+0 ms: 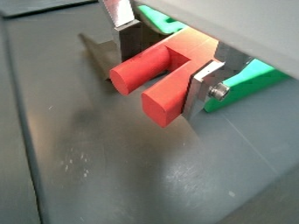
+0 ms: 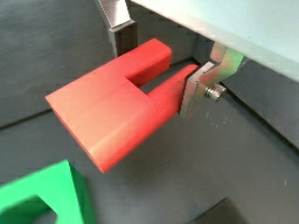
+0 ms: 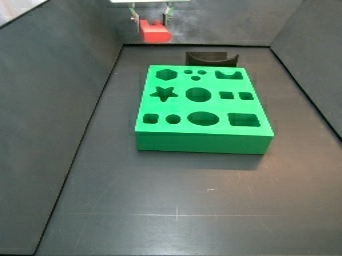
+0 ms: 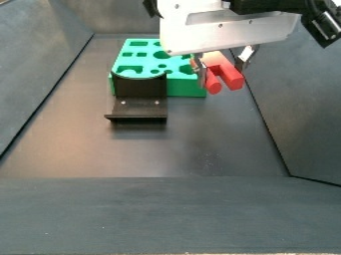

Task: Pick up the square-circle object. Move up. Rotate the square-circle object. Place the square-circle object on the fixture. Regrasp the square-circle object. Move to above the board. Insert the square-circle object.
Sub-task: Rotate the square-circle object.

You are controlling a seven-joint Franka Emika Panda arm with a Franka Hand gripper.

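Gripper (image 4: 217, 72) is clamped on the red block (image 4: 224, 75), up off the floor beside the green board (image 3: 201, 108), so I'd guess rotating it toward the fixture (image 4: 138, 105) comes next.

fingers (image 2: 201, 86) clamp square-circle object (image 2: 114, 112) | board (image 2: 45, 199) corner near

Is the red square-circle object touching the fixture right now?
Apart. In a side view the square-circle object, clamped in the gripper, hangs in the air off to the side of the fixture, with bare floor between them.
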